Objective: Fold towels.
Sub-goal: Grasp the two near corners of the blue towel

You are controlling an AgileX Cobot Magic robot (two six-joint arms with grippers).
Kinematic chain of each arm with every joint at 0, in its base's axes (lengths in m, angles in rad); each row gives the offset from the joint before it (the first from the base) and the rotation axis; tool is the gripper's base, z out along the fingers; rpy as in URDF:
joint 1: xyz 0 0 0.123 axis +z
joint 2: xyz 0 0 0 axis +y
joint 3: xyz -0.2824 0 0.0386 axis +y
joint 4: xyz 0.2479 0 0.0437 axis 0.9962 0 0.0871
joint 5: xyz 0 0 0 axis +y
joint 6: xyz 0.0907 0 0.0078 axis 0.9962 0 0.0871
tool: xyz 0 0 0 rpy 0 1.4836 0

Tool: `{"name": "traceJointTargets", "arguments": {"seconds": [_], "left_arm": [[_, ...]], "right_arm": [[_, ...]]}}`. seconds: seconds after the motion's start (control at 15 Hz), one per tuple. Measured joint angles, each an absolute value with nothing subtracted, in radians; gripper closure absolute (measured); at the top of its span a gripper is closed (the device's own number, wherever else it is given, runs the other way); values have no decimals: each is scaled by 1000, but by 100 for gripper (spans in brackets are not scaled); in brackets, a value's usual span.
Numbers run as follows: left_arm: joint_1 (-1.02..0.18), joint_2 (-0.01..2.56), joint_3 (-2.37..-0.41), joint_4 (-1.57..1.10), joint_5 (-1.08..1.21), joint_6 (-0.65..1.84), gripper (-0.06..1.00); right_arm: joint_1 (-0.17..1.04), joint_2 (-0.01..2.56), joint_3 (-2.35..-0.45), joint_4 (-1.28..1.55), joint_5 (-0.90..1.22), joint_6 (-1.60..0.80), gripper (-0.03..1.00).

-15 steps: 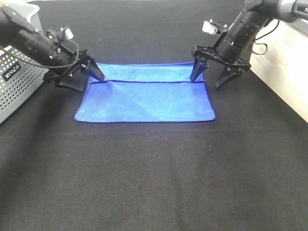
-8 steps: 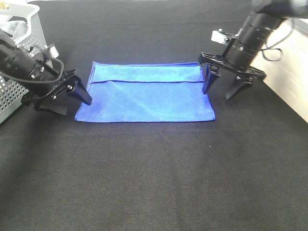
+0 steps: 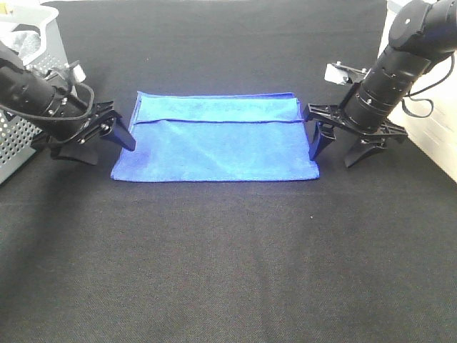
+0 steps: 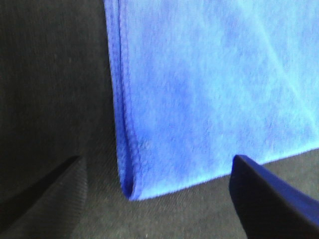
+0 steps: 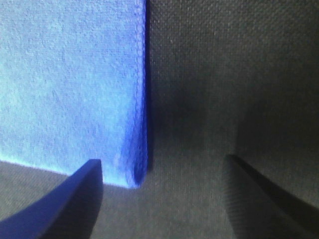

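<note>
Towel, blue, lies folded flat on the black desk. Both arms slant down toward its short edges. Left tool and right tool gape wide, gripping nothing, beside its near corners.

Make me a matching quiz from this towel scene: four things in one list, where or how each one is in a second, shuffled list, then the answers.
Things
1. blue towel
2. left gripper
3. right gripper
4. perforated basket

Places or states
A. open, just off the towel's right edge in the high view
B. at the far left edge of the high view
C. lying folded on the black cloth
D. open, just off the towel's left edge in the high view

Pairs: 1-C, 2-D, 3-A, 4-B
</note>
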State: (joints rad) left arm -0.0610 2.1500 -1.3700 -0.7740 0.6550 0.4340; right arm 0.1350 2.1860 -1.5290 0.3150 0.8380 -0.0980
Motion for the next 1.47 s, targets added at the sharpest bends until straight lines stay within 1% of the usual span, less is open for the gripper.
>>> {"name": "traceJointTargets", "arguments": {"seconds": [0.2, 0.33, 0.6, 0.67, 0.73, 0.8, 0.87, 0.93, 1.0, 1.13, 1.2, 1.33, 1.47], "left_arm": [[-94, 2150, -1368, -778, 596, 434, 19], [-128, 2162, -1368, -780, 567, 433, 19], [-133, 2204, -1367, -784, 562, 418, 19], [-133, 2209, -1367, -798, 561, 418, 19], [-132, 2212, -1368, -817, 561, 418, 20], [-132, 2212, -1368, -817, 561, 418, 20], [-132, 2219, -1369, -846, 560, 418, 26], [-132, 2224, -1370, -859, 558, 418, 36], [-132, 2230, -1370, -865, 558, 418, 51], [-134, 2237, -1369, -858, 569, 418, 86], [-134, 2236, -1369, -844, 578, 415, 93], [-131, 2216, -1369, -776, 621, 375, 94], [-123, 2159, -1368, -624, 703, 294, 94]], "right_arm": [[135, 2198, -1527, 352, 796, -150, 32], [135, 2209, -1527, 447, 769, -222, 32], [135, 2247, -1527, 500, 758, -247, 33], [134, 2254, -1527, 518, 757, -261, 34], [132, 2264, -1532, 563, 756, -287, 39], [132, 2264, -1532, 563, 756, -287, 39], [132, 2280, -1532, 632, 753, -321, 49], [132, 2286, -1532, 662, 753, -328, 58], [132, 2294, -1532, 672, 753, -329, 70], [132, 2301, -1532, 677, 753, -314, 94], [132, 2301, -1532, 678, 753, -300, 97], [132, 2296, -1531, 678, 768, -294, 97], [132, 2263, -1490, 654, 812, -277, 97]]}}
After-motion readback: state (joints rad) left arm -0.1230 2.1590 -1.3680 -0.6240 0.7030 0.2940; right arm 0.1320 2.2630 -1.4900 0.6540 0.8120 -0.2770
